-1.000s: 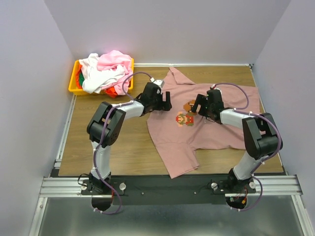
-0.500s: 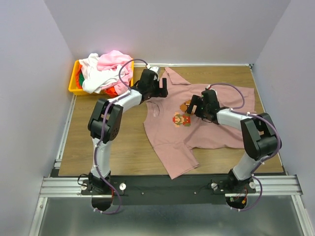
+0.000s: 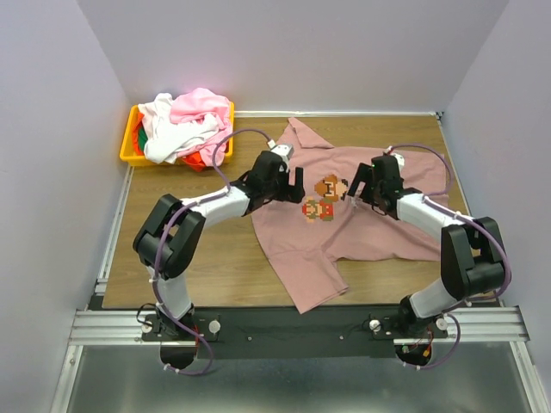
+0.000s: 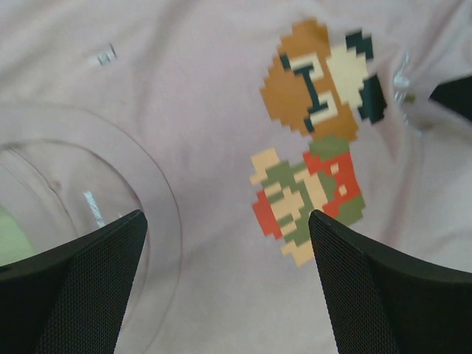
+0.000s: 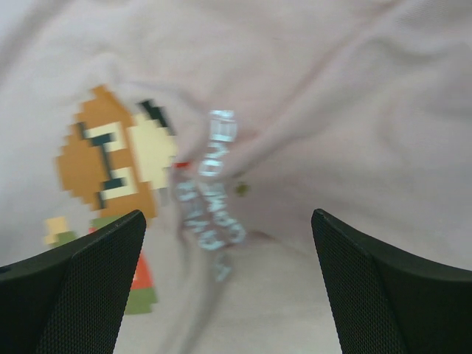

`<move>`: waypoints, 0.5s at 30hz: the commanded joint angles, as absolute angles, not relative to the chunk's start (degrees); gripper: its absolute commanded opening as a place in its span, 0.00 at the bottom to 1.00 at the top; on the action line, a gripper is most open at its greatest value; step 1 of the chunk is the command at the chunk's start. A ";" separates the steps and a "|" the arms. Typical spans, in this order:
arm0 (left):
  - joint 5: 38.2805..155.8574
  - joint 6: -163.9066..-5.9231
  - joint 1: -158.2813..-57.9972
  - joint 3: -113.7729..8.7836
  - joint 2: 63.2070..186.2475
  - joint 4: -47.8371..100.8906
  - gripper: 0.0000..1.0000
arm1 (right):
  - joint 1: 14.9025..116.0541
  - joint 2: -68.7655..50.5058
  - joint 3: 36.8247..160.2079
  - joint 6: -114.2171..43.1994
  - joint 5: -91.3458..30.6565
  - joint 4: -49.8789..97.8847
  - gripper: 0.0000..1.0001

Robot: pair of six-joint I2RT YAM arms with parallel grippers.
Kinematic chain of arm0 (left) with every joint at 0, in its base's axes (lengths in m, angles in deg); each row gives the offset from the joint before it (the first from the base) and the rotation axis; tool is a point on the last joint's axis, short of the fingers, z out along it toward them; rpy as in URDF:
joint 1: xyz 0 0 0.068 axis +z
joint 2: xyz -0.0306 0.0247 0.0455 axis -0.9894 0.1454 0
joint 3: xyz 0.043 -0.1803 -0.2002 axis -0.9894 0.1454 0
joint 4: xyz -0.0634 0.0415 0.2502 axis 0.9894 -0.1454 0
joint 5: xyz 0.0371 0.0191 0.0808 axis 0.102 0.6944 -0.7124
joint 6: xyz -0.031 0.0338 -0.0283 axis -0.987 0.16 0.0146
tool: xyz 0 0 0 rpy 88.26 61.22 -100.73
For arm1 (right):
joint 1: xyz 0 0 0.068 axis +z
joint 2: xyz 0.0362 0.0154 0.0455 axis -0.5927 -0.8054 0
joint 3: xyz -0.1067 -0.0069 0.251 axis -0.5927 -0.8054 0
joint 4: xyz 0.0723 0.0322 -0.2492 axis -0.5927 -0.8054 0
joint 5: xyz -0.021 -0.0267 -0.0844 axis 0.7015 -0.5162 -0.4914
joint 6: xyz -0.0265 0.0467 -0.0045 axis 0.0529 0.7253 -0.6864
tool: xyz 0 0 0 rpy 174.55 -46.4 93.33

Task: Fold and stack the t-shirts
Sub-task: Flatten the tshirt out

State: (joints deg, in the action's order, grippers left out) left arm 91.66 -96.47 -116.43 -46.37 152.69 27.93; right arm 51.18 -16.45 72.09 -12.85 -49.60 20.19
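A dusty mauve-pink t-shirt lies spread on the wooden table, chest up, with its pixel-art print between my grippers. My left gripper is open and empty, low over the shirt just left of the print. In the left wrist view the print lies ahead and the collar to the left. My right gripper is open and empty just right of the print. In the right wrist view it hovers over wrinkled cloth with silver lettering.
A yellow bin at the far left corner holds a heap of tees: white, light pink, red-orange, green. Bare wood lies left of the shirt. Walls close in on three sides.
My left gripper moved from the far collar area back toward the print. My right gripper moved a little right. The cloth around the print has shifted only slightly.
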 commanded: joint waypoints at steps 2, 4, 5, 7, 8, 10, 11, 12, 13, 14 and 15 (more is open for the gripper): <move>96.27 -99.79 -116.44 -41.24 154.08 34.61 0.98 | 47.87 -17.78 69.73 -14.11 -51.43 17.22 1.00; 96.80 -99.70 -116.44 -40.53 155.14 35.06 0.98 | 46.99 -19.01 69.81 -14.46 -50.82 17.22 1.00; 96.98 -99.44 -116.36 -40.44 155.40 35.23 0.98 | 46.81 -19.54 69.82 -14.55 -50.56 17.22 1.00; 97.16 -99.00 -116.01 -40.44 155.93 35.41 0.98 | 46.55 -20.33 70.43 -14.90 -49.77 17.22 1.00; 97.85 -98.91 -115.22 -40.62 156.89 35.50 0.98 | 46.20 -21.55 70.78 -15.16 -49.41 17.22 1.00; 99.08 -98.39 -114.43 -41.84 158.12 35.24 0.98 | 46.02 -22.96 72.18 -15.52 -48.18 17.22 1.00; 99.44 -97.95 -114.07 -42.37 159.17 34.80 0.98 | 45.93 -24.36 72.62 -15.60 -47.57 17.22 1.00; 99.44 -97.68 -113.90 -43.25 159.71 34.53 0.98 | 46.02 -25.16 72.98 -15.52 -47.39 17.22 1.00; 99.27 -97.42 -113.72 -43.78 160.23 34.18 0.98 | 45.93 -25.86 73.94 -15.52 -47.13 17.22 1.00; 99.18 -96.98 -113.55 -44.30 161.28 33.48 0.98 | 45.84 -26.65 74.47 -15.52 -46.87 17.22 1.00; 99.27 -96.72 -112.93 -45.27 161.82 33.21 0.98 | 45.93 -28.32 75.08 -15.43 -46.17 17.22 1.00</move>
